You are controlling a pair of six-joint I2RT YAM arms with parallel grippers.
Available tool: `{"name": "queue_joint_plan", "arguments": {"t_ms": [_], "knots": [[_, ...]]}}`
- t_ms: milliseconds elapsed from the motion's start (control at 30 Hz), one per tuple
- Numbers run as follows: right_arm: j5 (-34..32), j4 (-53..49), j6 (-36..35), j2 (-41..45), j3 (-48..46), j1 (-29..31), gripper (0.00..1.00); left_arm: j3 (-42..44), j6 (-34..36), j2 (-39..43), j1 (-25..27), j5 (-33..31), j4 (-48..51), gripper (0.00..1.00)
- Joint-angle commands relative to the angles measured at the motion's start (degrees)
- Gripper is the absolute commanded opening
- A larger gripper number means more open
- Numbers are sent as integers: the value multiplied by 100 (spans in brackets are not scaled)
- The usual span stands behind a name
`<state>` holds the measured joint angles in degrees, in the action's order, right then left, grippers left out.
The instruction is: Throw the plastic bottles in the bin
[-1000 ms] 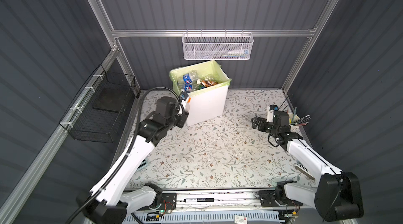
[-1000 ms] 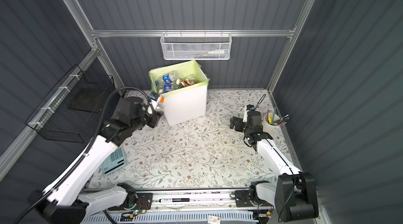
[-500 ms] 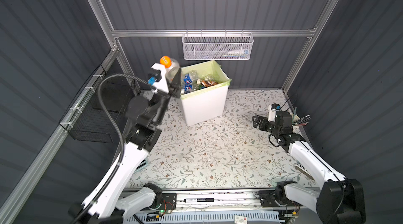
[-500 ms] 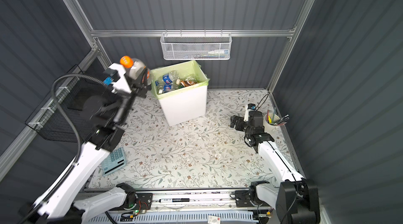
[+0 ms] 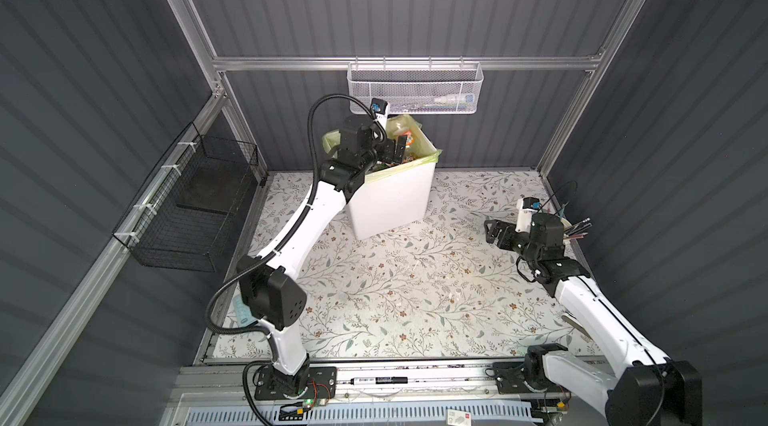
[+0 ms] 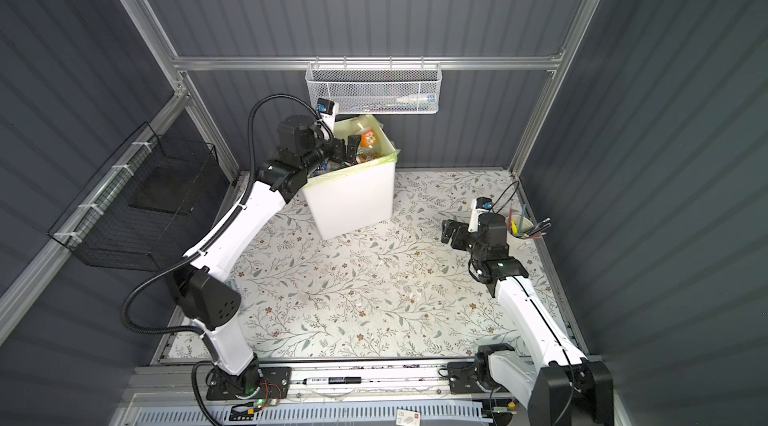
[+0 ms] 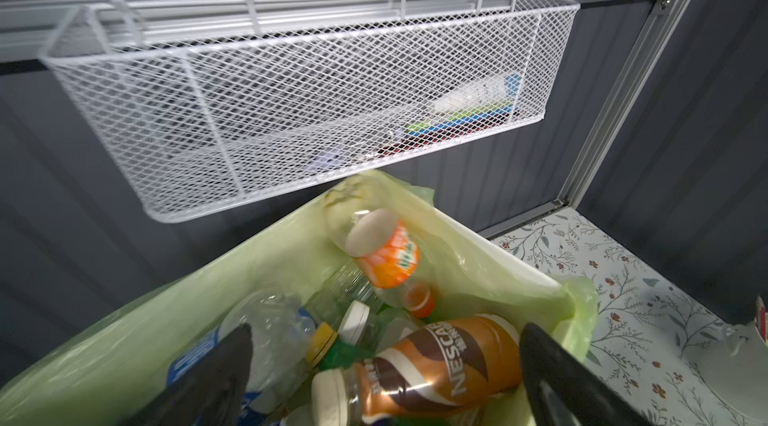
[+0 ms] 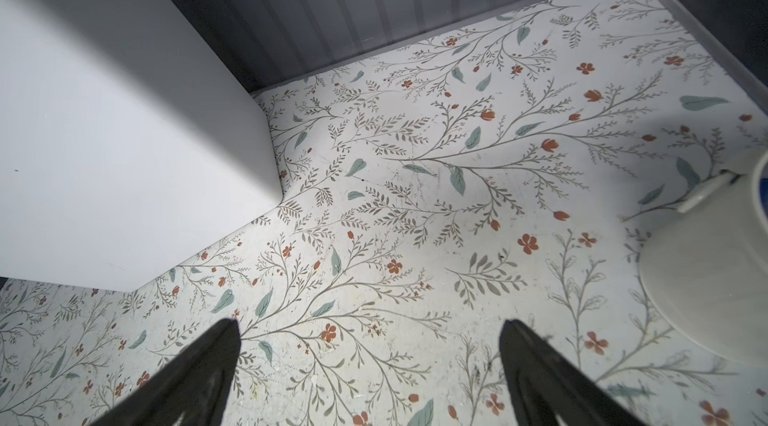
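Bottles [image 7: 270, 328] lie heaped in the white bin [image 5: 390, 199], close under its rim, where the pale green liner [image 7: 478, 262] is folded over. A brown Nescafé bottle [image 7: 436, 366] lies on top nearest the wrist camera, and an orange-labelled bottle [image 7: 388, 253] is propped cap-down against the far liner wall, its outline smeared (it may not be at rest). The left gripper [image 5: 395, 150] hangs over the bin's mouth with its jaws spread wide and nothing between them. The right gripper [image 5: 496, 231], equally wide and empty, hovers low over the floral table [image 5: 395, 291], well apart from the bin and near the white cup of pens [image 6: 519, 233]. In both top views no loose bottle shows on the bare parts of the table, so the job looks close to finished and the dangers lie in the retreat. The heap is high, so the orange-labelled bottle could roll or bounce over the rim if it is unsettled. The left fingers [image 7: 232, 361] sit just above the pile and near the loose liner; a sideways pull could hook the plastic and drag or tip the bin, spilling what is in it. A steep lift has its own hazard, because the white mesh basket [image 7: 291, 112] hangs just above the bin's far edge and the wrist could strike it.
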<state>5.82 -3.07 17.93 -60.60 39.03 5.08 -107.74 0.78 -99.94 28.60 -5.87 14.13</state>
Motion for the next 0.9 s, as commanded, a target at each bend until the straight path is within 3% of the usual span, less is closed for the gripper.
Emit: {"name": "queue_joint_plan", "arguments": {"t_ms": [0,267,400,567,733,867], "knots": [[-73,-35,-73,-47,-44,-38,99,276,-101,688,-12,-364,-324,100],[-566,52,-409,-101,9,-86,99,1291,-148,1516,-12,-542,-413,100],[-707,424,-964,4,-154,-91,99,2057,-175,1994,-13,-899,-405,100],[-1241,2052,-1815,351,-1071,-95,99,3780,-6,2747,-12,-2168,-900,100],[-1352,4896,-2162,-53,-2402,-180,99,5384,-9,3122,-42,-3569,-1498,100],[-1222,5598,-2025,-823,-2526,-278,99,6448,24,3218,-294,-3781,-2389,100]]}}
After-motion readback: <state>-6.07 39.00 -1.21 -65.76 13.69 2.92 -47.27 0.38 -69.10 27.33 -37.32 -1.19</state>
